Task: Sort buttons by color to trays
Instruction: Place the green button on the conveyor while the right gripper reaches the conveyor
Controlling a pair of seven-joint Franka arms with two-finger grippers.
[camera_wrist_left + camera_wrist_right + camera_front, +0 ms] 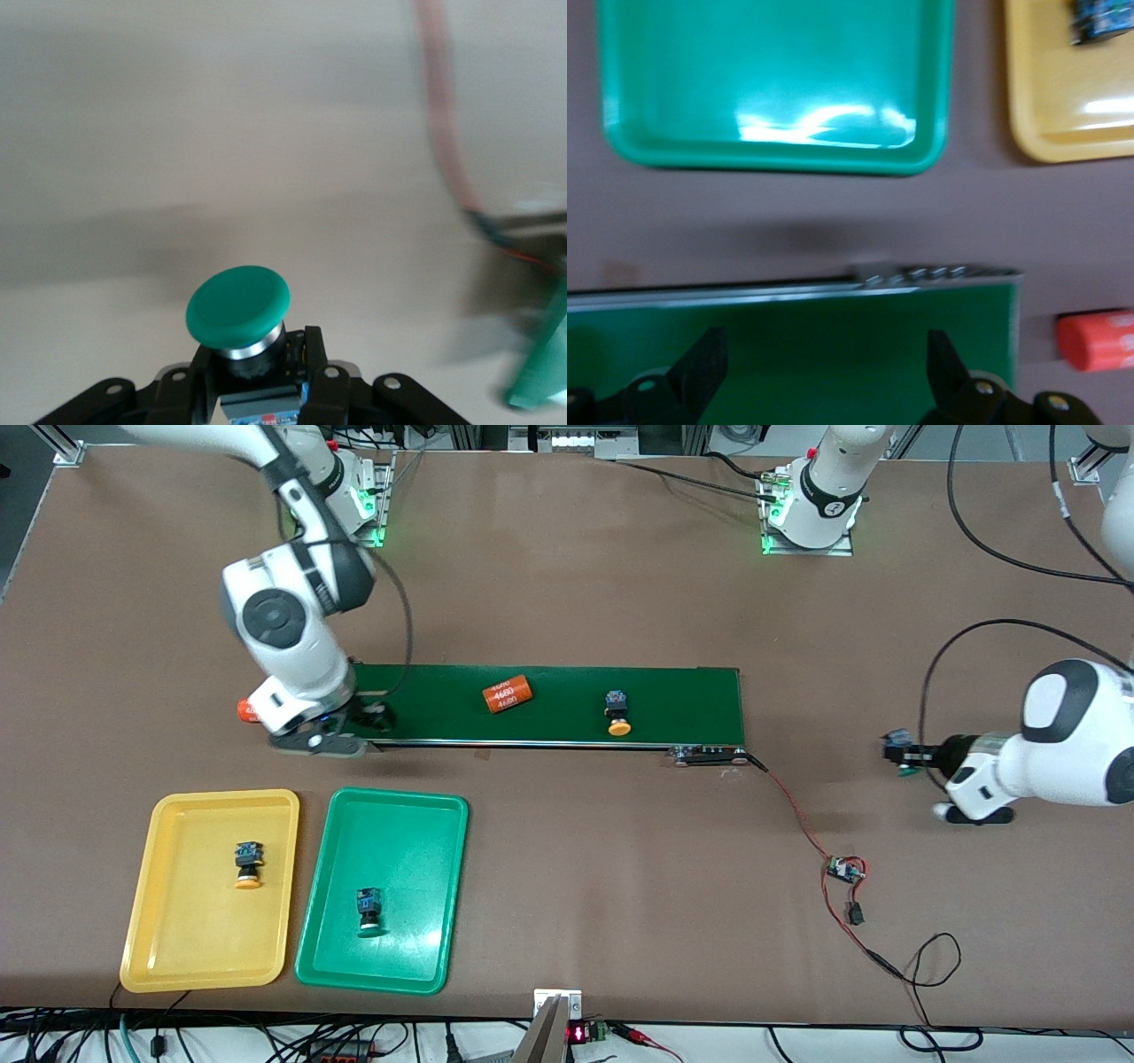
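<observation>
Two claws over the surface, one loaded and one spread.
Front view: the left claw (897, 749) hung over bare surface past the conveyor belt (549, 704); an orange-capped button (617, 713) lay on the belt, another in the yellow tray (213, 890), a green one in the green tray (383, 889) (caps toward the camera). Left wrist view: fingers clamped a green-capped button (239, 314). Right wrist view: the right claw (824, 367) gaped wide over the belt's end, holding nothing.

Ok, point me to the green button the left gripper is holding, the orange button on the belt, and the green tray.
held green button (237, 305): left wrist view, cap top.
orange-capped button on belt (617, 713): front view, body.
green tray (407, 841): front view, bare floor.
</observation>
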